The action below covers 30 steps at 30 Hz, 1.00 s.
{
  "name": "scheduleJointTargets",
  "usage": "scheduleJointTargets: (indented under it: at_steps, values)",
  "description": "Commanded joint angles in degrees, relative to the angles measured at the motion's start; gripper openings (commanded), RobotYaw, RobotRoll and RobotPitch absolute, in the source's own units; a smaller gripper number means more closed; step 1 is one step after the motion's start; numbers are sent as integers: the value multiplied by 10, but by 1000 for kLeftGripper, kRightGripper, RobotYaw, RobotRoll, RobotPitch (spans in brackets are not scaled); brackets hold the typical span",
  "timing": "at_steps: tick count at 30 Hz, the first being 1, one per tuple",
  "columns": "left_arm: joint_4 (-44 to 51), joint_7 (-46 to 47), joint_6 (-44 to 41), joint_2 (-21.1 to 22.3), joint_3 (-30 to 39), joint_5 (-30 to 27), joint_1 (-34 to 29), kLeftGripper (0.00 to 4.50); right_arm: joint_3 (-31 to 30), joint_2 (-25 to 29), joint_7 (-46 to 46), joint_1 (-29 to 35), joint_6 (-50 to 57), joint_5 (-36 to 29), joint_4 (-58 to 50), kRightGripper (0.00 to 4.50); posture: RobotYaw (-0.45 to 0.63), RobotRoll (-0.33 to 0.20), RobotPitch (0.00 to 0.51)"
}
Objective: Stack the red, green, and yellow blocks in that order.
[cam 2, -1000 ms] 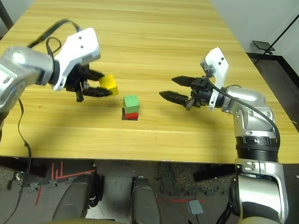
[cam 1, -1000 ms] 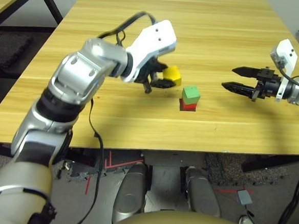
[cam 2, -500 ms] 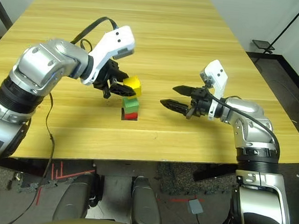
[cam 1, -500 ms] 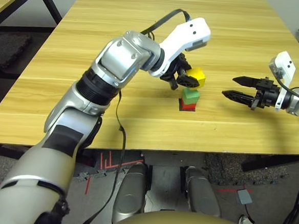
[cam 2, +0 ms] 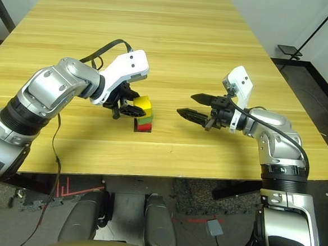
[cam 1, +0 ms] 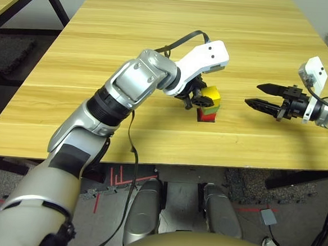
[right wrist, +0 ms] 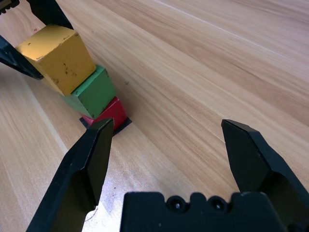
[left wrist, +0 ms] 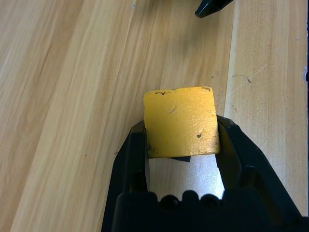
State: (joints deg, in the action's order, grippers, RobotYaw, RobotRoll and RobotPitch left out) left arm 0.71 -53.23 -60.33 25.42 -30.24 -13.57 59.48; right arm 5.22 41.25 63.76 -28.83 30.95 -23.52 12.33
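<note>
Stack: red block at the bottom on a flat black square patch on the tabletop; green block sits on it, turned a little off square.
Yellow block: clamped between the left gripper jaws, right at the top of the stack. From the right wrist view it looks tilted and shifted toward one side of the green block; whether it rests fully on green, cannot tell.
Right gripper: jaws wide apart, holding nothing, hovering beside the stack, well clear of it.
Step in hand: seating yellow on green, the last piece.
Doing it well: level the yellow face and centre it over green before letting go. Lower until it bears flat, then part the jaws slowly and evenly.
Risk: a sideways nudge could slide green off red; withdraw straight up.
</note>
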Motion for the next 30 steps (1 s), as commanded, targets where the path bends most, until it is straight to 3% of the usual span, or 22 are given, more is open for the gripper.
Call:
scheduleJointTargets:
  at_steps: [1,16,21,24,30]
  values:
    - [-9,3,0,-5,-2,6,-1,2041,2,3,-1,2,-1,-3,-3,4500,65,3,84]
    - [-18,15,-2,-12,3,10,6,2041,-3,3,2,-3,2,-2,-1,4500,72,-5,87]
    - [-11,31,-7,-22,15,6,3,3685,0,6,4,-5,-4,0,7,4500,97,-20,74]
    - [33,66,-29,-36,72,-12,-12,4466,13,11,10,-2,-20,-4,15,4500,113,-32,64]
    - [185,219,-48,-137,342,-72,-90,4466,112,18,-43,-10,-2,-50,57,4500,159,-62,67]
